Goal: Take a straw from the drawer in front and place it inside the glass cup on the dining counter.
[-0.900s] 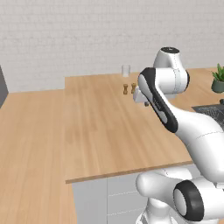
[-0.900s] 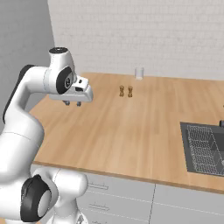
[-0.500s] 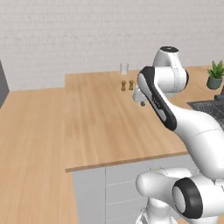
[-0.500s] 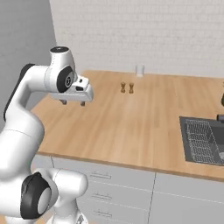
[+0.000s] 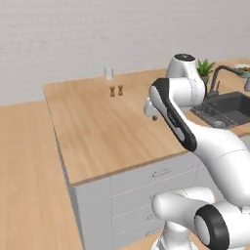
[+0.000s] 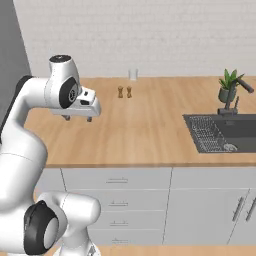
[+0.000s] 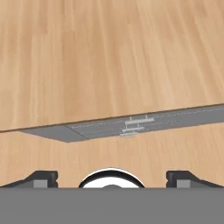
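Looking over the arm, we found the end effector (image 6: 78,118) hanging above the near-left part of the tabletop (image 6: 150,125), its two fingers pointing down and standing wide apart with nothing between them. In the hand view the fingertips (image 7: 41,178) sat at opposite sides of the bottom edge, so we noted it as open and empty. In the left base view we saw the end effector (image 5: 152,115) partly behind the arm's own link.

The cup (image 6: 132,74) stood at the far edge of the tabletop, close to the white brick wall (image 6: 150,35), well apart from the end effector. We saw it again in the left base view (image 5: 109,72). Two small brown shakers (image 6: 124,92) stood side by side just in front of it, nearer the robot.

We could not pick out the straw. The grey cabinet drawers (image 6: 117,180) below the tabletop edge all looked shut; the hand view showed a grey front with a handle (image 7: 135,124) under the wooden edge.

To the right we noted a dark sink (image 6: 225,132) with a faucet (image 6: 235,97) and a potted plant (image 6: 227,85) behind it.
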Tool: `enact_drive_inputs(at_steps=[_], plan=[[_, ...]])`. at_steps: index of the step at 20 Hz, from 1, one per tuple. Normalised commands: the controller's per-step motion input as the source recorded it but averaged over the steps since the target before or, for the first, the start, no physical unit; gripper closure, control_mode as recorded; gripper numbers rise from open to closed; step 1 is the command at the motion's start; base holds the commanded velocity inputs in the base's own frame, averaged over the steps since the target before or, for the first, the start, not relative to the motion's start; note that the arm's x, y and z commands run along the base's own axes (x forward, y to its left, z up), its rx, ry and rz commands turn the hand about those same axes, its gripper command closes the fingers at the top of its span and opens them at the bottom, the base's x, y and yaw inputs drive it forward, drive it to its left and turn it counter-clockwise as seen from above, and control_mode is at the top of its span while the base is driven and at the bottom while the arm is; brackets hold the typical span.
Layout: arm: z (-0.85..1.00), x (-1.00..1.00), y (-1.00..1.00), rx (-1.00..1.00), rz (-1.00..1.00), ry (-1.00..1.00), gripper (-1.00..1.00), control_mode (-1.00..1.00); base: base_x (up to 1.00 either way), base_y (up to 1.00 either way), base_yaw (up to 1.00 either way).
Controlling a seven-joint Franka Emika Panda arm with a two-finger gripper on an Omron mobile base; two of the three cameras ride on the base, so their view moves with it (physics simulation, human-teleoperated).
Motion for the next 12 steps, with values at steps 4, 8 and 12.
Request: enact_drive_inputs(at_steps=[4, 8, 12], plan=[[0.0, 0.0, 0.0, 0.0, 0.0, 0.0, -1.0, 1.0, 0.09, 0.58, -0.7], [0.0, 0.0, 0.0, 0.0, 0.0, 0.0, -1.0, 1.0, 0.04, 0.59, -0.69], [0.0, 0.0, 0.0, 0.0, 0.0, 0.0, -1.0, 1.0, 0.0, 0.61, -0.67]])
